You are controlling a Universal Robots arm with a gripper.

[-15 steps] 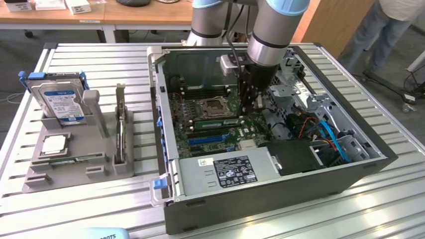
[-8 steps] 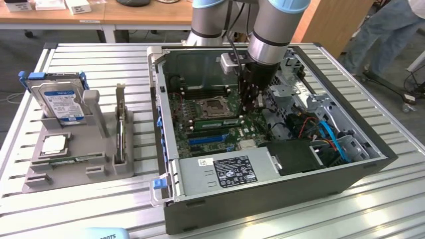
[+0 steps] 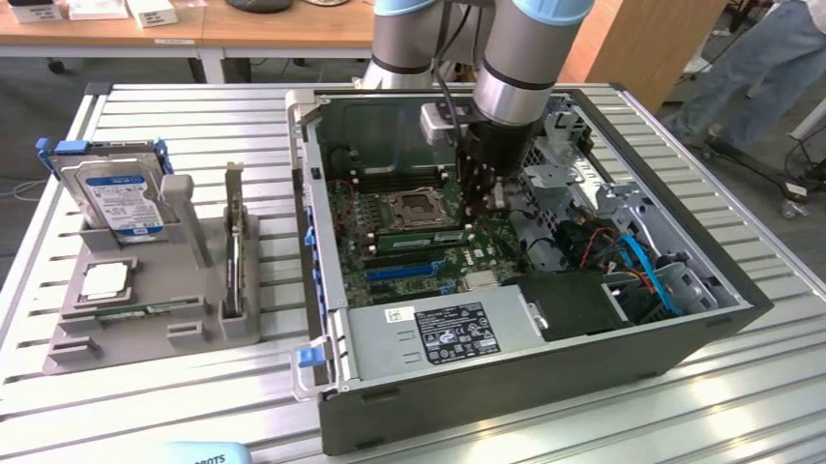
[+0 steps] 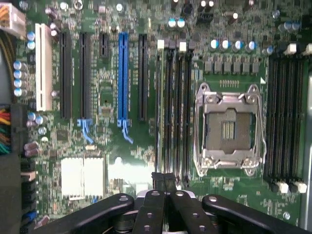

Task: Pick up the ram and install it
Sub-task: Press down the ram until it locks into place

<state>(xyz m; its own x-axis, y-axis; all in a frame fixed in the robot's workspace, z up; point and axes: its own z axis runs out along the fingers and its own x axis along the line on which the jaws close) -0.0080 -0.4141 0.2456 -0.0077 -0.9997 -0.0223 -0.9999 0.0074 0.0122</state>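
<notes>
Install step underway: the gripper (image 4: 164,181), closed and seemingly empty, hovers over the memory slots while the ram (image 3: 420,226) looks slotted at six o'clock of the socket (image 3: 416,204), where seating calls for square, even pressure.

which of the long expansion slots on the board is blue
The blue slot, second from the memory-slot end of the row of long slots. Its neighbours are black, and the slot at the far end is white.

The gripper (image 4: 165,181) hangs with its fingertips pressed together over the motherboard (image 4: 146,141). They sit above the memory slots (image 4: 174,107), beside the processor socket (image 4: 228,129).
</notes>
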